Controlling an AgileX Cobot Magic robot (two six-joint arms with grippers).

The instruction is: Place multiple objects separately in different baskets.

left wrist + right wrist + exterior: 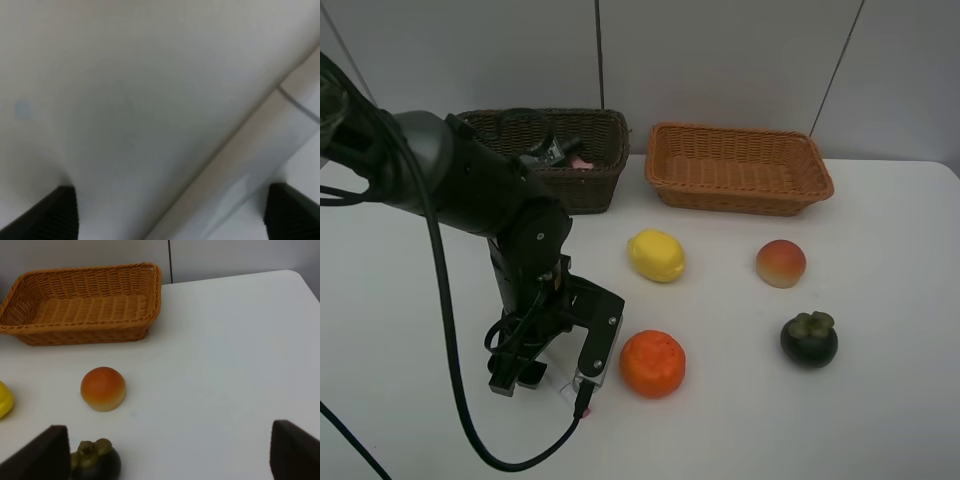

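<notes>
Dark wicker basket [590,190], pinkish item [579,160] perhaps

- A light tan woven basket [80,335] stands on the white table [225,365], close to the grey wall [240,255].
- A red-yellow peach [103,388] lies between the basket and a dark mangosteen [95,462], apart from both.
- The mangosteen, its green cap up, lies just beside one dark finger of the right gripper [167,435].
- A sliver of yellow lemon [4,399] shows near the peach.
- The gripper's jaws stand wide apart above the table.

Robot lab bench, white table [900,300], plain grey wall panels [720,60], cabled black arm [470,190]
</notes>
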